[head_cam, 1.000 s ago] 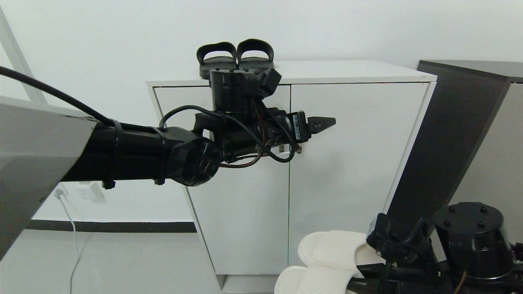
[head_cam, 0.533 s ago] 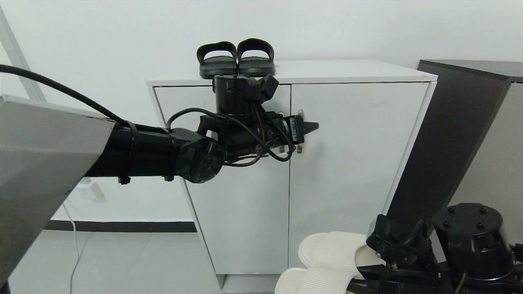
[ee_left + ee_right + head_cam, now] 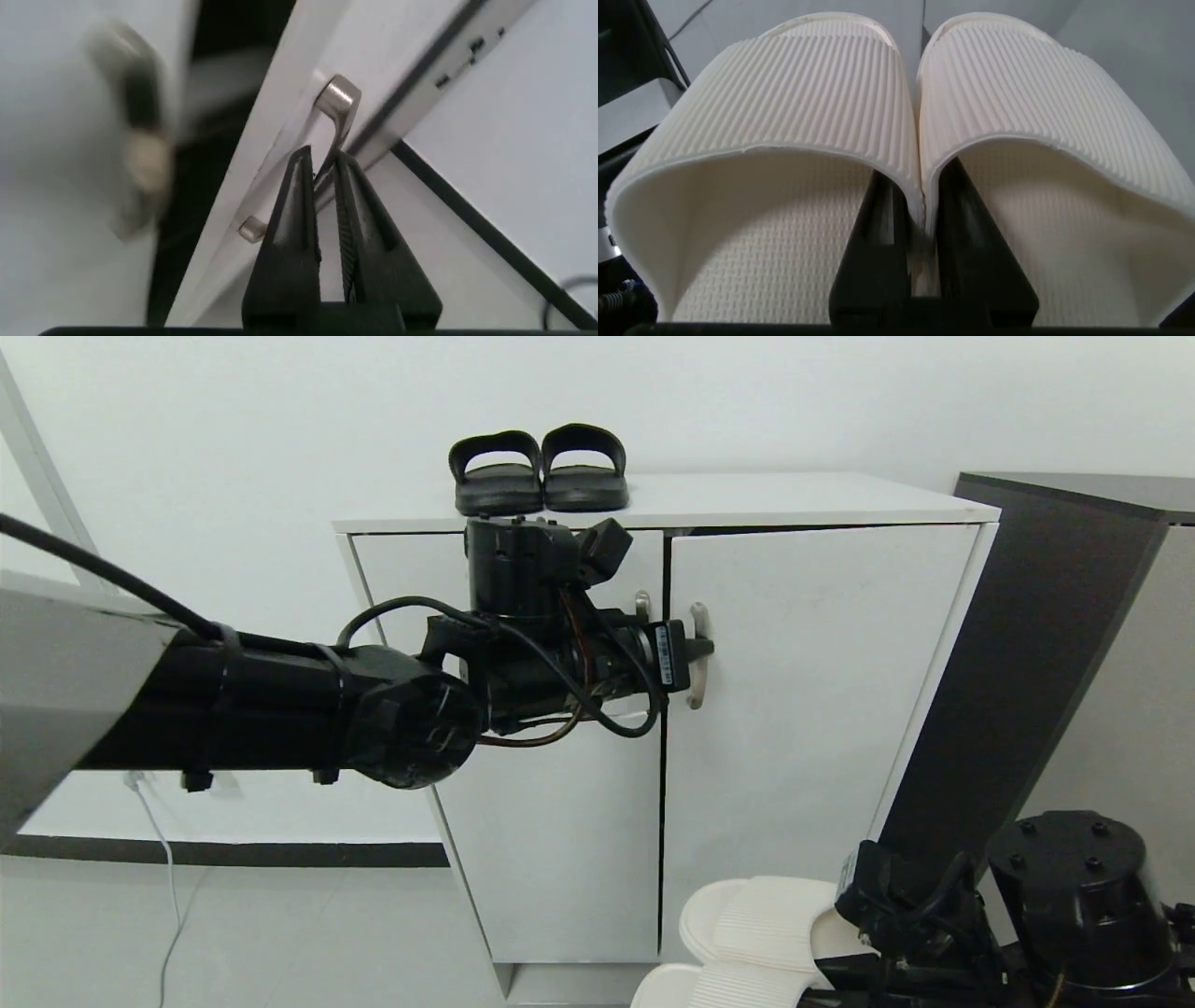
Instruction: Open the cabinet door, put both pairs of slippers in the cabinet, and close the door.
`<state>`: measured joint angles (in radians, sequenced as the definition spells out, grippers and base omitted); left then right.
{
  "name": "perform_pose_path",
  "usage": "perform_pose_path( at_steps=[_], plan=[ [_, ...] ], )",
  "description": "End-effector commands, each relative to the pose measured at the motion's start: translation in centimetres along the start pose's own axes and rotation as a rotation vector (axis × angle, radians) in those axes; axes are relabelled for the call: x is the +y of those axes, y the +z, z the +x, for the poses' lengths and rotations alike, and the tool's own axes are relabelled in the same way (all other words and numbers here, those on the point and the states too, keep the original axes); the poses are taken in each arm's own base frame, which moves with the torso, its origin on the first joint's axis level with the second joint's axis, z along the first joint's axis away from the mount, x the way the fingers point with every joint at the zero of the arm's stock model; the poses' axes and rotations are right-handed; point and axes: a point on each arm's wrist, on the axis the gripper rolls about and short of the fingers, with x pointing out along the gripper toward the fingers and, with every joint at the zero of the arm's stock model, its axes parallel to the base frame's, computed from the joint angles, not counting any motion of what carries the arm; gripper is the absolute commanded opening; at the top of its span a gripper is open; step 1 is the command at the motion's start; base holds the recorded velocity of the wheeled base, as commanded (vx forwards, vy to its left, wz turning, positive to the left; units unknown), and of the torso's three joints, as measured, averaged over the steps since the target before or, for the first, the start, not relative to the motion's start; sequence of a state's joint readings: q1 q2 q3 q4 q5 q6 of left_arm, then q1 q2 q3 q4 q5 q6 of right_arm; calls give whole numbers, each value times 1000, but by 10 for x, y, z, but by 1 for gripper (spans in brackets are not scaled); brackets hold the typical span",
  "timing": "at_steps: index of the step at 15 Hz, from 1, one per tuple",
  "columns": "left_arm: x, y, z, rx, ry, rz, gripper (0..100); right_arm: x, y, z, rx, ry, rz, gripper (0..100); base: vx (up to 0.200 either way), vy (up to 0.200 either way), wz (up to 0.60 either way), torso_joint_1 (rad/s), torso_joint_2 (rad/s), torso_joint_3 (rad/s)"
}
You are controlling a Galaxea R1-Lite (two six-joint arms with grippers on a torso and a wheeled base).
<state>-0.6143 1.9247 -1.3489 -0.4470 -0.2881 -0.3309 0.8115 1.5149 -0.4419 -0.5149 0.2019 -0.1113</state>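
Cabinet door (image 3: 812,709) now slightly ajar, left gripper (image 3: 705,648) newly pinched on its handle (image 3: 341,93), right gripper (image 3: 915,219) tight on white slippers (image 3: 822,103)

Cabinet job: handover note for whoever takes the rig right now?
Left gripper: shut on the handle of the right door, which stands ajar.
Right gripper: shut on the white slippers, held low at the robot's right.
Black slippers: on the cabinet top.
Done: door cracked open.
Left: swing it wide, load both pairs, close.
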Motion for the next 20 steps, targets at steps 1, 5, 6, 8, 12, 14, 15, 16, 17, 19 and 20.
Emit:
perform_pose_path(
  at_steps=[1, 5, 6, 8, 12, 14, 15, 16, 17, 19, 20],
  plan=[
    [-15, 6, -21, -12, -21, 10, 0, 0, 0, 0, 0, 2, -8, 0, 0, 0, 0, 0, 0, 0],
    [-27, 4, -52, -8, -30, 14, 0, 1, -1, 0, 3, 4, -14, 0, 0, 0, 0, 0, 0, 0],
    [-29, 2, -59, -5, -27, 14, 0, 1, -1, 0, 3, 4, -14, 0, 0, 0, 0, 0, 0, 0],
    [-25, 1, -65, -51, -27, 28, 0, 1, -1, 0, -6, 3, -17, 0, 0, 0, 0, 0, 0, 0],
    [5, 7, -55, -95, 26, -24, 0, 1, -2, 2, -9, 2, -18, 0, 0, 0, 0, 0, 0, 0],
    [15, 9, -42, -120, 33, -18, 0, 1, -3, 1, -4, 3, -17, 0, 0, 0, 0, 0, 0, 0],
    [17, 9, -38, -123, 33, -17, 0, 1, -3, 1, -4, 3, -17, 0, 0, 0, 0, 0, 0, 0],
    [21, 10, -25, -142, 28, -10, 0, 1, -3, 2, -4, 3, -17, 0, 0, 0, 0, 0, 0, 0],
    [24, 12, -16, -152, 21, -6, 0, 1, -3, 1, -4, 3, -17, 0, 0, 0, 0, 0, 0, 0],
    [29, 13, 5, -167, 13, 0, 0, 1, -3, 1, -4, 3, -17, 0, 0, 0, 0, 0, 0, 0],
    [31, 15, 12, -180, 6, 5, 0, 1, -4, 2, -3, 3, -17, 0, 0, 0, 0, 0, 0, 0]
  ],
)
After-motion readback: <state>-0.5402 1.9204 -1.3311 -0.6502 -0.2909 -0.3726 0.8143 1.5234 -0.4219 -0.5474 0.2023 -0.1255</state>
